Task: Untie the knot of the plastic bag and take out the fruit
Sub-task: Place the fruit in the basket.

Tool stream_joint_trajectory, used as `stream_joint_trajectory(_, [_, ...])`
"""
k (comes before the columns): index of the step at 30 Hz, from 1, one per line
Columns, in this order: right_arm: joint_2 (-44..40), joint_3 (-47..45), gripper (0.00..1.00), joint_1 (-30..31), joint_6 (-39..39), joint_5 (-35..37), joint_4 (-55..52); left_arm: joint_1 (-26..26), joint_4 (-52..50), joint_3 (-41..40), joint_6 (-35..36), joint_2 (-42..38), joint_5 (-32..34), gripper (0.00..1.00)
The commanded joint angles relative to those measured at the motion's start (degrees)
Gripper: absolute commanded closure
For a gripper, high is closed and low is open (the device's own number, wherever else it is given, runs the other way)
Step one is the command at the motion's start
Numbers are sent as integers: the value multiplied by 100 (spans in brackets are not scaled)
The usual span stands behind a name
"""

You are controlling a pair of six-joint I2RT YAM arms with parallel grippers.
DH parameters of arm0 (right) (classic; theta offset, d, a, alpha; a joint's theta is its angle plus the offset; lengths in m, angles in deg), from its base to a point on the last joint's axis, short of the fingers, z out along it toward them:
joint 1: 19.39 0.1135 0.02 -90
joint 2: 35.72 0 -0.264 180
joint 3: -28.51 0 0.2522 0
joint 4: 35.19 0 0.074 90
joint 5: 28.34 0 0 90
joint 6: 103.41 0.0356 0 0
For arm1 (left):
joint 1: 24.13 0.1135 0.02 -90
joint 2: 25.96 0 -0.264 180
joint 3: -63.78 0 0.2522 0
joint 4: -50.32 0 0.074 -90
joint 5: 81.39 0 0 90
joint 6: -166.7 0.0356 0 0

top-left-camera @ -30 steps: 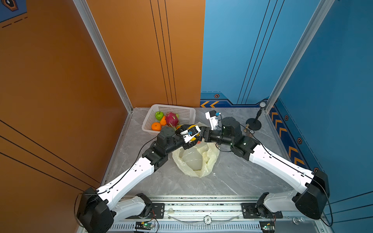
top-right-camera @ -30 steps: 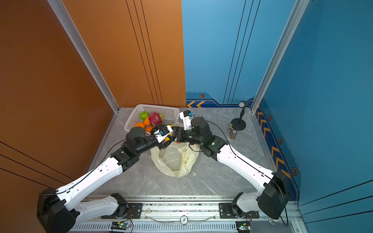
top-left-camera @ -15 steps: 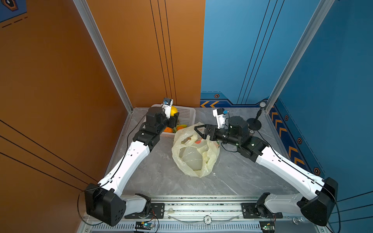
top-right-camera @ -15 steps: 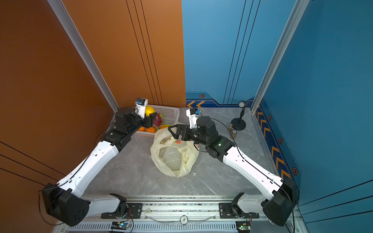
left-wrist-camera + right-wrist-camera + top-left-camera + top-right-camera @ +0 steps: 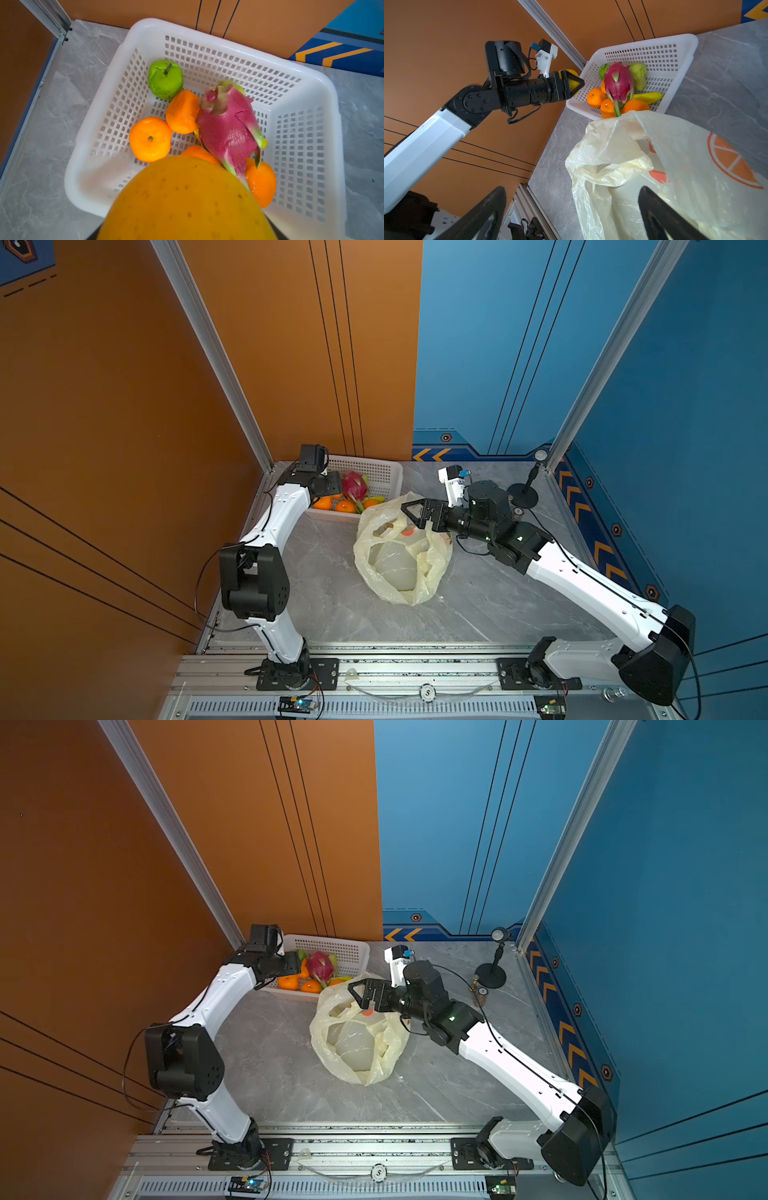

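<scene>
The plastic bag [image 5: 399, 564] [image 5: 357, 1048] [image 5: 675, 166] lies mid-table, its mouth gaping. No knot shows. My right gripper [image 5: 409, 510] [image 5: 358, 990] [image 5: 571, 218] hangs open over the bag's far rim, holding nothing. My left gripper [image 5: 572, 83] [image 5: 295, 963] is shut on a yellow citrus [image 5: 187, 197] above the white basket's [image 5: 382, 472] [image 5: 301, 83] near-left corner. The basket holds more fruit: a pink dragon fruit [image 5: 354, 484] [image 5: 226, 124], several oranges [image 5: 150, 139], a green apple [image 5: 165, 80] and a green pear [image 5: 638, 74].
A yellow banana [image 5: 648, 97] lies in the basket too. A black round-based stand [image 5: 523, 493] [image 5: 491, 973] is at the back right, with a small brass piece [image 5: 480, 990] beside it. Orange and blue walls close in three sides; an aluminium rail [image 5: 374, 672] runs along the front.
My left gripper swung from the bag's mouth to over the basket, carrying the yellow citrus. My right gripper opened wider and drew back slightly. The bag's mouth stayed open.
</scene>
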Motion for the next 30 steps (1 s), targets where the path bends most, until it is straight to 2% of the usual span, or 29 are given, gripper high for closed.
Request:
stream_joint_trajectory(1, [-193,-143,0,-21,-111,153,-177,45,-910,714,48,556,118,56])
stream_joint_trajectory(5, [-280,-205,0,-30,-114,194,-203,66,-1480,1313,117,1191,244,54])
stream_joint_trajectory(10, [-382,-252,0,-38,-142,288,-303,92,-1691,1545,217,1644,187,53])
stream_joint_trajectory(13, [-416,-275,0,-43,-145,349,-333,104,-1788,1674,262,1892,60,46])
stream_joint_trajectory(15, [-426,-277,0,-50,-145,365,-352,102,-1813,1719,260,1970,-16,34])
stream_joint_trajectory(21, [-558,-275,0,-54,-291,458,-489,84,-1792,1728,261,1847,64,12])
stream_joint_trajectory(24, [-594,-251,0,-329,-409,599,-520,75,-1788,1735,294,1662,114,0])
stream_joint_trajectory(30, [-466,-22,0,-951,-775,838,-939,49,-1594,1370,228,764,222,2])
